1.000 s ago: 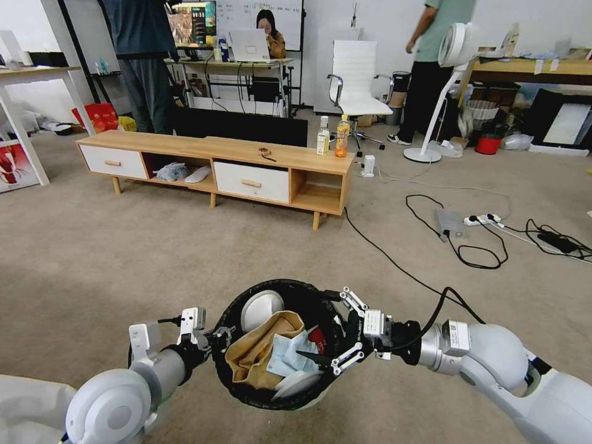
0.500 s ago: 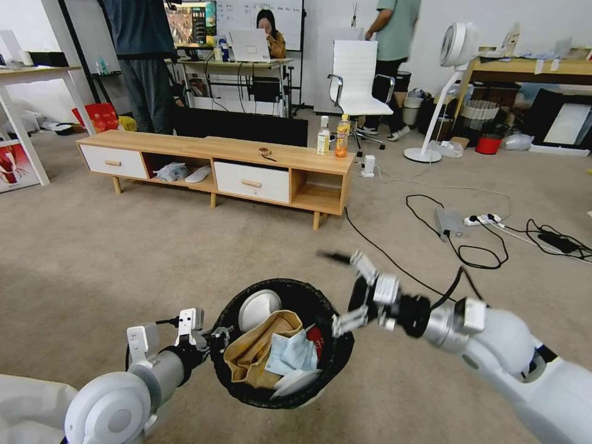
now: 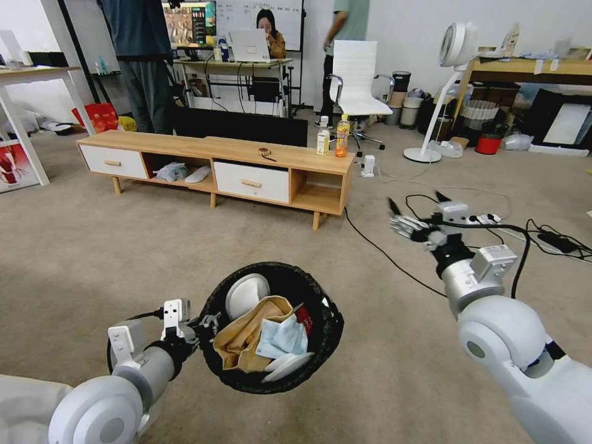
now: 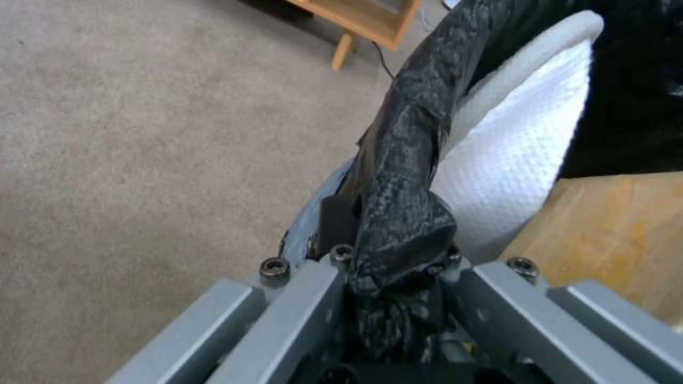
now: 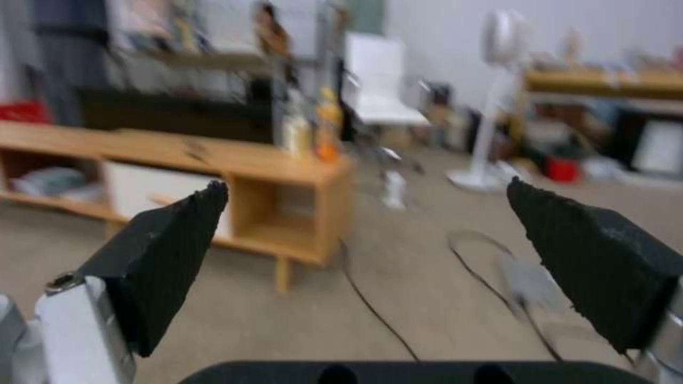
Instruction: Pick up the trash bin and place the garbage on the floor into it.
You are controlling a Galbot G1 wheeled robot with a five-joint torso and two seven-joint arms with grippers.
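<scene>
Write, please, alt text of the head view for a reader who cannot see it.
The left gripper holds the trash bin by its black-lined rim above the carpet; inside lie a brown paper bag and a blue mask. The right gripper is open and raised to the right, away from the bin, with a low wooden cabinet behind.

The right gripper (image 5: 366,213) held its two black fingertips (image 5: 167,250) wide apart, one at the lower left of the frame, the other at the lower right, with nothing between them. Beyond them lay the floor (image 5: 427,298), crossed by a black cable (image 5: 370,309). A wooden cabinet (image 5: 213,176) stood at the left, with bottles (image 5: 313,128) on its top. A white chair (image 5: 377,90) and a standing fan (image 5: 498,106) appeared blurred behind.
</scene>
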